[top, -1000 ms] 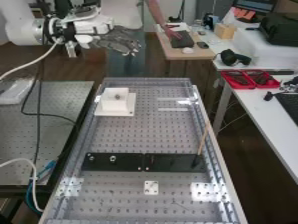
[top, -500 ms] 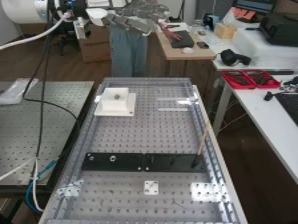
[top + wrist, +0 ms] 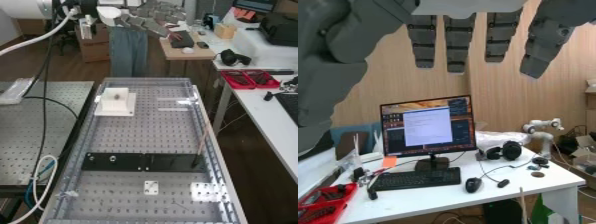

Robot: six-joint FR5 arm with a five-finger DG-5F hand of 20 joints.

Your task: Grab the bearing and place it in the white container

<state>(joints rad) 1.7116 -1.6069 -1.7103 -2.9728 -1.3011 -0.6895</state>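
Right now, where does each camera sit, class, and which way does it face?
High view: fixed above the bench's near end, facing down along it; the white arm and dark hand enter from upper left.
Wrist view: on the arm's wrist, facing a monitor on a desk; fingers hang from the top edge.
Both show the red bins.

The arm (image 3: 23, 9) has a smooth, white, rounded housing, with a white cable (image 3: 41, 41) connected and black cables (image 3: 46, 100) hanging alongside. The hand (image 3: 151, 16) is dark grey; its segmented, plated fingers (image 3: 457, 45) taper towards blunt tips.
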